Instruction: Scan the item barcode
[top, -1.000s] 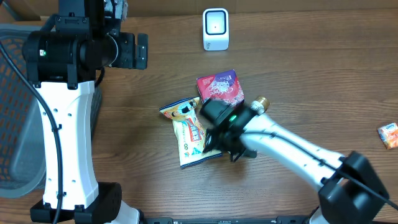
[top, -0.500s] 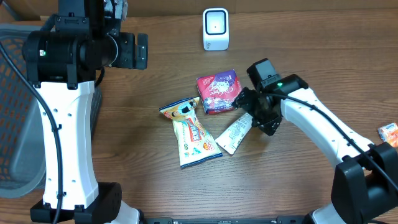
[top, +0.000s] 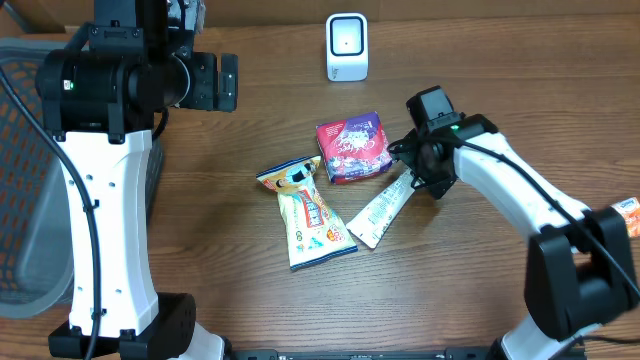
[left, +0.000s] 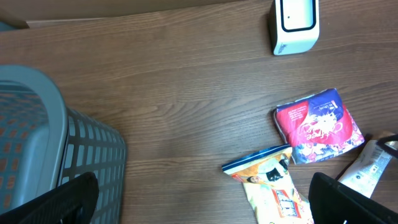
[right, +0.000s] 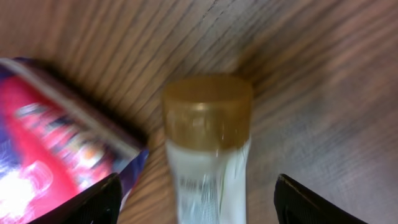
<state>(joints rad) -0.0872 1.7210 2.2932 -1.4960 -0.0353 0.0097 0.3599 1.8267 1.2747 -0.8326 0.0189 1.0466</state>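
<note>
Brown wood-grain tabletop (top: 230, 140) fills the overhead view, with a grey plastic mesh basket (top: 20, 170) off its 9 o'clock edge. At 12 o'clock stands a small white box-shaped barcode scanner (top: 347, 46) with a dark-rimmed window. Near the centre lies a square red and purple foil pouch (top: 352, 148). At its 7 o'clock is a crinkled yellow and orange snack bag (top: 310, 212), and at its 4 o'clock, just beside it, is the white squeeze tube (top: 380, 212). A small orange packet (top: 625, 217) sits at the 3 o'clock edge.

The tube lies flat on the wood at a slant. Its crimped flat end points toward 7 o'clock and its capped end toward 1 o'clock, under the right arm. From the right wrist, its round gold-brown cap (right: 208, 112) faces the camera. The pale body below carries fine dark print too blurred to read, so I cannot tell whether a barcode faces up.

The right gripper (right: 196, 202) has its fingers spread to either side of the tube just below the cap, with a gap on each side, not touching it. The left gripper (left: 202, 205) hangs over the 9 o'clock side of the table, fingers spread wide with nothing between them.
</note>
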